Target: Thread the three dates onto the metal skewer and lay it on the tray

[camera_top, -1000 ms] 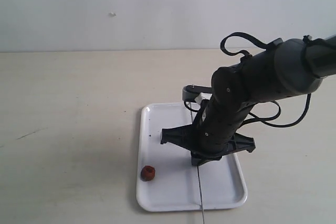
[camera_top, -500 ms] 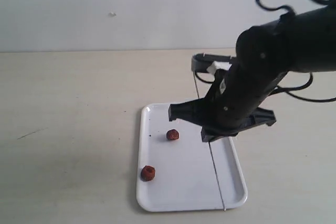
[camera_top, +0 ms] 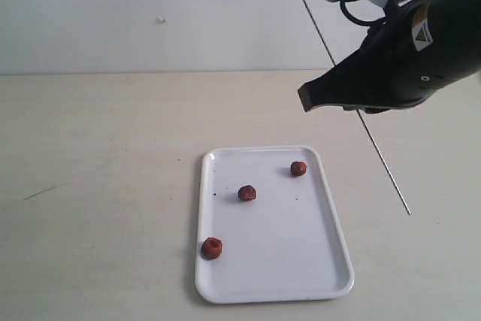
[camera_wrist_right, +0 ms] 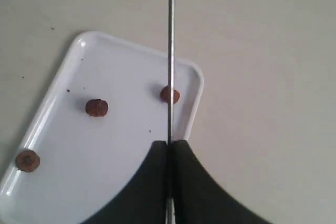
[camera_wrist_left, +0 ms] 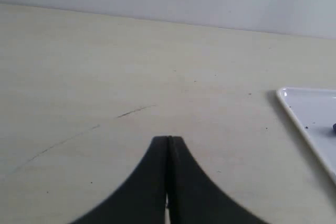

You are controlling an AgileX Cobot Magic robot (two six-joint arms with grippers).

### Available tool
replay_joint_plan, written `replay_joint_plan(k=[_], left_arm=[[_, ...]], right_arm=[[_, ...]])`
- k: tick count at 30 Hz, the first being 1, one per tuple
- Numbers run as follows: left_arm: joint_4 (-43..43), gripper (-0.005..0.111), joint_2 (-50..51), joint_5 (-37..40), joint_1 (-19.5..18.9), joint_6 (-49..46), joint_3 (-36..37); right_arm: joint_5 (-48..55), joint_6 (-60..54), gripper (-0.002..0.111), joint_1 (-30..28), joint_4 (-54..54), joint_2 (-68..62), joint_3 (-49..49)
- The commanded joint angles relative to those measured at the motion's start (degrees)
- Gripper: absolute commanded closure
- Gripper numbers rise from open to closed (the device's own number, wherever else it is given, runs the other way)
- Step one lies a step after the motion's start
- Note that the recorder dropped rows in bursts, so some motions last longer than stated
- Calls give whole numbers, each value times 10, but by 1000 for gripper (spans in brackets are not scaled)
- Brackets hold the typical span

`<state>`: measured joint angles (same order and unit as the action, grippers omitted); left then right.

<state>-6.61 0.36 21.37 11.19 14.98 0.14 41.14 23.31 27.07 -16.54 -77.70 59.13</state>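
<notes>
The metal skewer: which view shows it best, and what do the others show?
The exterior view: the metal skewer shows both ends, tilted in the air, only its middle hidden by the right hand. The right wrist view shows just the stretch beyond the hand that pinches it. The left wrist view shows none.

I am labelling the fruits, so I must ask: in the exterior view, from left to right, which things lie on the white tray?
Wrinkled reddish-brown date at the near left rim of the white rectangular tray → second reddish-brown date near the tray's middle → third reddish-brown date by its far rim.
</notes>
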Motion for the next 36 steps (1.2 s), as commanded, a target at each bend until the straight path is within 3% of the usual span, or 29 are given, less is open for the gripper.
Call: replay_joint_plan(k=[1, 10, 17, 26, 30, 31, 36], left_arm=[[-3, 107, -4, -1, 3, 2, -1], [-38, 107, -4, -29, 3, 0, -1], [-32, 107, -4, -295, 3, 9, -1], [-31, 107, -4, -444, 3, 5, -1], [79, 107, -4, -577, 3, 31, -1], [110, 107, 5, -580, 3, 35, -5], [259, 107, 116, -470, 3, -70, -117]], right_arm=[[-83, -45, 108, 1, -21, 0, 0], [-147, -94, 108, 1, -48, -3, 0], [-129, -102, 108, 1, -51, -3, 0], [-118, -100, 108, 1, -71, -3, 0], [-118, -96, 108, 1, -71, -3, 0], [-117, -96, 108, 1, -71, -3, 0], [-99, -77, 108, 1, -69, -3, 0]])
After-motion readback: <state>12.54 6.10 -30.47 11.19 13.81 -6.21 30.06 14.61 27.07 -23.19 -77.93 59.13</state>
